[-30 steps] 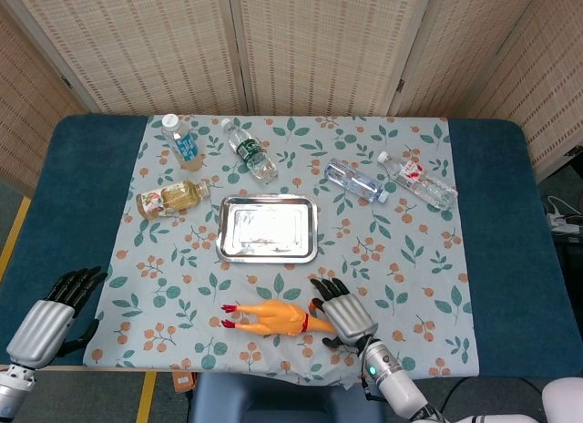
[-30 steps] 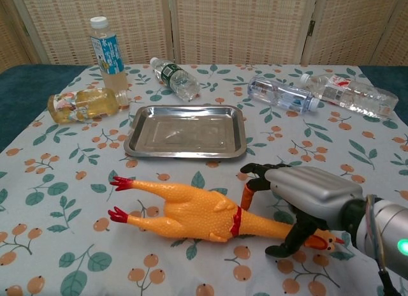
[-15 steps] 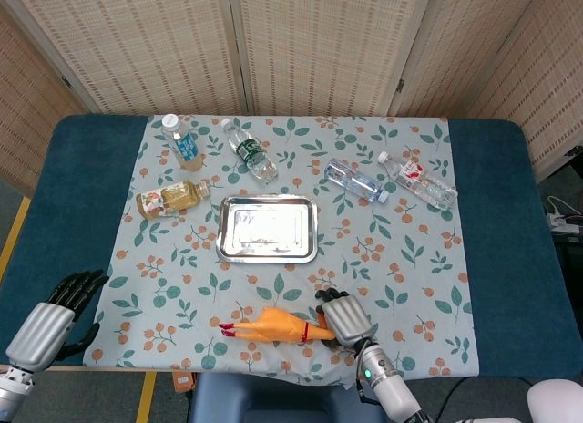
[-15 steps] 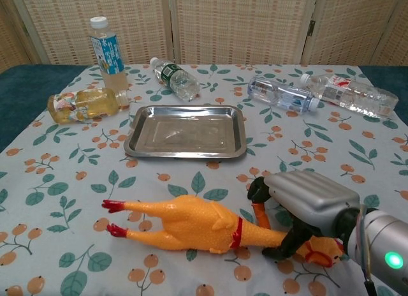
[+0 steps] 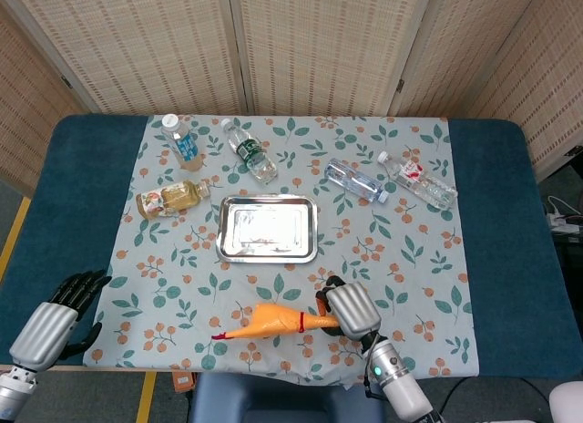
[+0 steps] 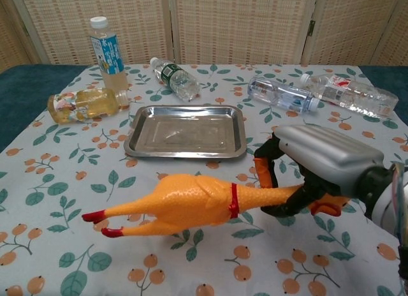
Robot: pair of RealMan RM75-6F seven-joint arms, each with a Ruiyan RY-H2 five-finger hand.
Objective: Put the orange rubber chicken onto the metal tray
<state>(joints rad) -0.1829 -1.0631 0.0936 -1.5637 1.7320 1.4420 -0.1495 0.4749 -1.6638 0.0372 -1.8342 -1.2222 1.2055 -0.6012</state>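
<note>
The place looks like a staged robot test area rather than a home. Folding woven-reed screens (image 5: 310, 45) close off the back. The blue-padded worktop (image 5: 496, 222) carries a leaf-and-berry printed cloth (image 5: 401, 250). Yellow floor tape (image 5: 13, 236) and a white power strip with cables (image 5: 563, 221) lie on the grey floor beside it.

Silver, ribbed metal back on the right hand (image 6: 322, 157), with black fingers (image 6: 273, 211) beneath; same silver shell seen from above (image 5: 352, 309). Behind it, a round silver-grey wrist section with a small green light. Matching build on the left hand (image 5: 55, 321): silver plated back, black fingers (image 5: 80, 284), pale grey cylindrical forearm at the picture's edge.
</note>
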